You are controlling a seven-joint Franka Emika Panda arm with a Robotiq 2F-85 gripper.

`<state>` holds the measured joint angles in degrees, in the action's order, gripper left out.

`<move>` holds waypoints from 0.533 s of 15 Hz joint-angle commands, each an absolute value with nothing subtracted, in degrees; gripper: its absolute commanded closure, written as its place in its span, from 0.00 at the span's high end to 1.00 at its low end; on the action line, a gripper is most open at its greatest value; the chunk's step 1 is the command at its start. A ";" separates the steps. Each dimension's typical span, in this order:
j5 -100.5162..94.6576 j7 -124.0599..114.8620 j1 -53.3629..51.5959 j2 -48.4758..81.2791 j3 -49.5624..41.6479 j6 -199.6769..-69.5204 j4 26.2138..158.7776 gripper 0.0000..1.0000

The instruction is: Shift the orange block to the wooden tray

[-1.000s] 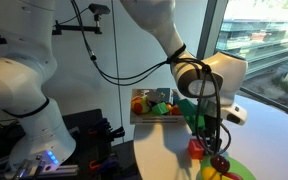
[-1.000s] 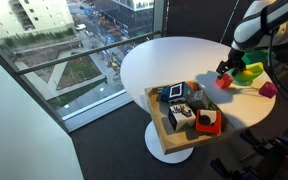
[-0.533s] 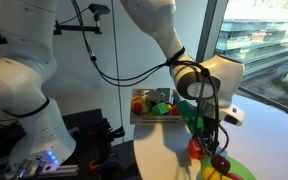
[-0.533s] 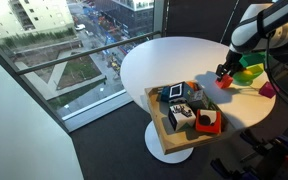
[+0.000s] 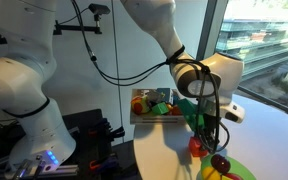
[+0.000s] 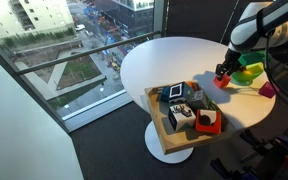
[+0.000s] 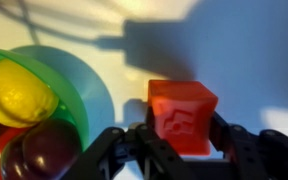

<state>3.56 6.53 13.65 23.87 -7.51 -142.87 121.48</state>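
Observation:
In the wrist view the orange block [image 7: 181, 115], a small orange-red cube with an embossed face, sits on the white table between my gripper's [image 7: 181, 137] black fingers [image 7: 144, 137], which are closing in on both its sides. The gripper is still closing on the block. In both exterior views the gripper [image 5: 200, 140] [image 6: 224, 75] stands low over the table with the block [image 5: 197, 149] [image 6: 225, 82] at its tips. The wooden tray [image 5: 144, 119] [image 6: 159, 125] lies apart from it at the table's edge and holds several toys and blocks.
A lime-green plate [image 7: 94, 95] [image 6: 249, 72] lies right beside the block, holding a yellow lemon [image 7: 19, 92] and a dark plum [image 7: 44, 150]. A magenta piece [image 6: 268, 90] lies near the plate. The round white table [image 6: 164, 60] stands by a window.
The gripper's fingers have closed in toward the orange block's sides. The arm has barely moved and the block still rests in the same spot.

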 commanded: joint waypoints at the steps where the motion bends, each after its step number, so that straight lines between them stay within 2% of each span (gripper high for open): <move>1: 3.73 4.92 12.72 21.88 -7.54 -142.15 121.40 0.26; 8: 3.19 1.92 9.90 19.54 -7.33 -141.22 121.41 0.25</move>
